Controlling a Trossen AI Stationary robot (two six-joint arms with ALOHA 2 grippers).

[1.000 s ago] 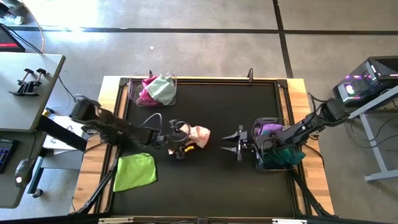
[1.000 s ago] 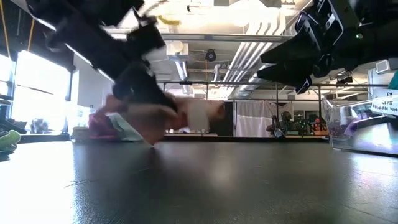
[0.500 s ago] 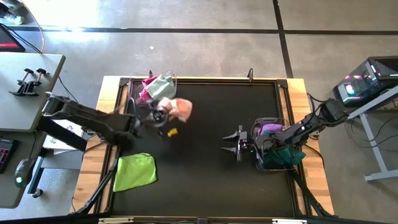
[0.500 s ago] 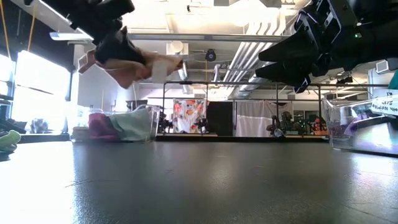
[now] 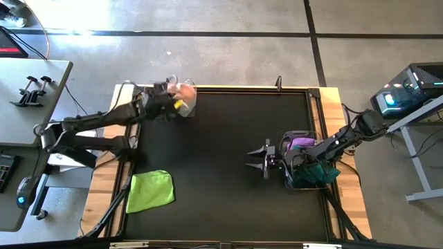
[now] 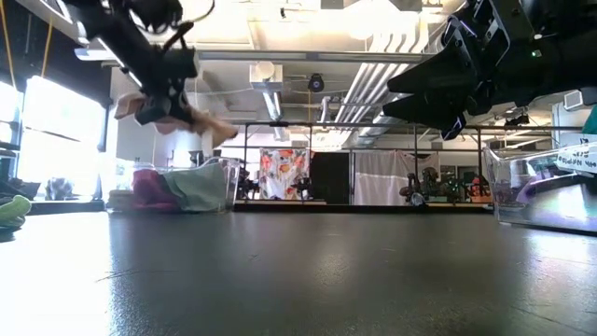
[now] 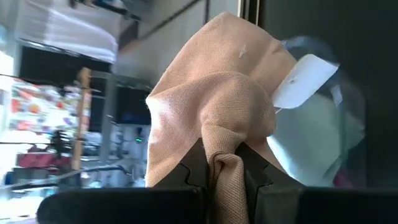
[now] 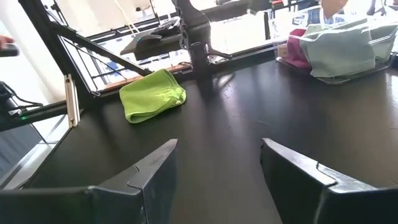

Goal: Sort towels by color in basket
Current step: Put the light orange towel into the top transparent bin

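Left claw (image 5: 178, 104) hangs above the clear basket (image 5: 149, 105), pinching the peach towel (image 7: 211, 118); right claw (image 5: 257, 158) waits wide across the table.

Left tool (image 5: 174, 104) clamped, raised; right tool (image 5: 257, 159) spread, hovering.

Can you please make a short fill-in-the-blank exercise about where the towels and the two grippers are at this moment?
1. The left gripper is shut on the ______ towel.
2. That towel hangs above the clear basket holding magenta and ______ towels.
3. The ______ towel lies flat on the mat.
4. The right gripper is ______ and holds nothing.

Missing words: peach-pink; mint; lime green; open
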